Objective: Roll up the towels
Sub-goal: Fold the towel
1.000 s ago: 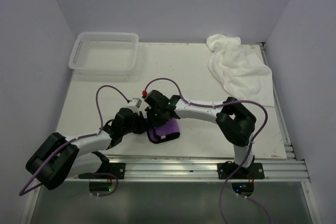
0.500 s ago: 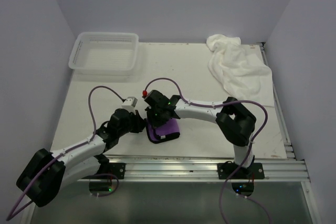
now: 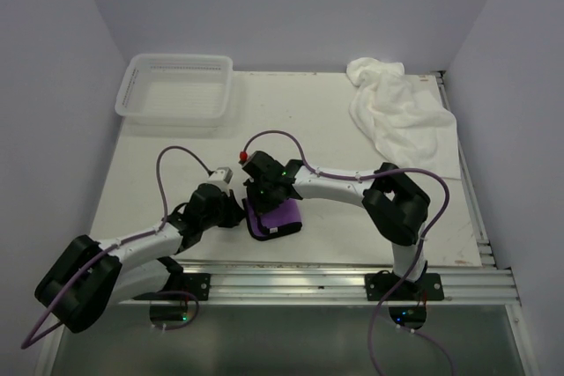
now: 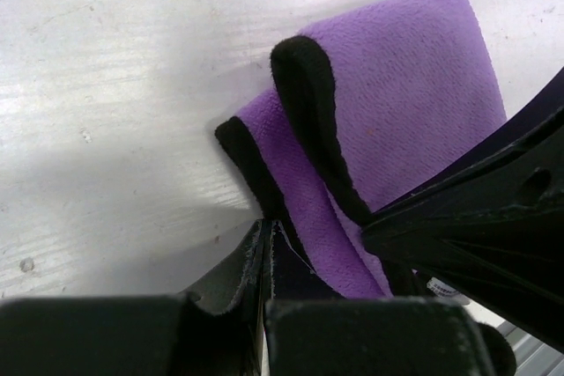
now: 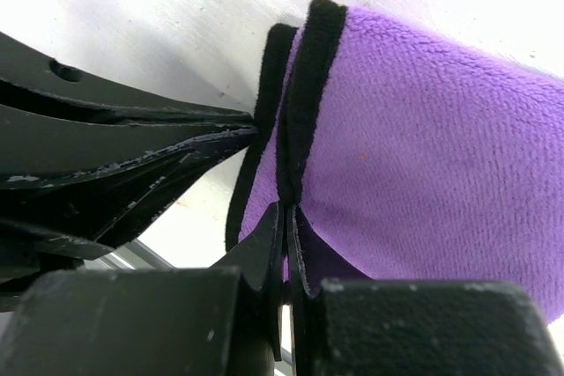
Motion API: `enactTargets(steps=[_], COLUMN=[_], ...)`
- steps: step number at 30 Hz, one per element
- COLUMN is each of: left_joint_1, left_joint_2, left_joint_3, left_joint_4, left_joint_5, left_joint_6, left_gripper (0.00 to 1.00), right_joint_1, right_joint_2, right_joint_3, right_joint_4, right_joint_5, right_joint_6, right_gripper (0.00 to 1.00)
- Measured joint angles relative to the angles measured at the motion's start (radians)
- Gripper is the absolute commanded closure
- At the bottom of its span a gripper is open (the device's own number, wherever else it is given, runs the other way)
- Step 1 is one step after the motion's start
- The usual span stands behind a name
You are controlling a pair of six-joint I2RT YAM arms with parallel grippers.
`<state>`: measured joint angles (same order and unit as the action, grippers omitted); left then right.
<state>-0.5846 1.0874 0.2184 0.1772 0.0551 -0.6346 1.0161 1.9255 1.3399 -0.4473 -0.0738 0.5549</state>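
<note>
The left end effector (image 4: pixel 267 233), closed, nips the dark trim of the folded purple towel (image 4: pixel 397 103).

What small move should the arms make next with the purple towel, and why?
Probably roll the pinched edge over across the purple towel: the left fingers and right fingers are both shut on its dark trim, and it lies only loosely folded, not rolled.

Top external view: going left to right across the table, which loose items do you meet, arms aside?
white mesh basket → purple towel → white towel
</note>
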Motion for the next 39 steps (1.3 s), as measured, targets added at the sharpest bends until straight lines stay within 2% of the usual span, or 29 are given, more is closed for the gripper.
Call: enactTargets(steps=[5,19,21,25,31,39], left_joint_1=[-0.001,-0.001,-0.001,-0.001,-0.001,-0.001], left_joint_2=[0.032,0.031,0.027,0.015,-0.045,-0.16], left_joint_3=[0.0,0.0,0.0,-0.002,-0.002,0.021], left_joint_4=[0.046,0.046,0.042,0.032,-0.005,-0.108], left_joint_5=[0.014,0.019,0.019,0.019,0.018,-0.014], left_joint_6=[-0.001,0.0,0.0,0.001,0.002,0.011], left_gripper=[1.0,1.0,1.0,1.0,1.0,1.0], right_joint_1=[0.0,0.019,0.019,0.02,0.021,0.024], right_joint_2=[0.0,0.032,0.045,0.066,0.066,0.039], right_joint_3=[0.0,0.0,0.0,0.0,0.0,0.0], right_joint_4=[0.0,0.049,0.053,0.066,0.075,0.068], right_joint_5=[-0.001,-0.027,-0.027,-0.03,-0.032,-0.02], right_joint_6=[0.006,0.038,0.043,0.06,0.072,0.074], right_gripper=[1.0,1.0,0.96,0.8,0.65,0.57])
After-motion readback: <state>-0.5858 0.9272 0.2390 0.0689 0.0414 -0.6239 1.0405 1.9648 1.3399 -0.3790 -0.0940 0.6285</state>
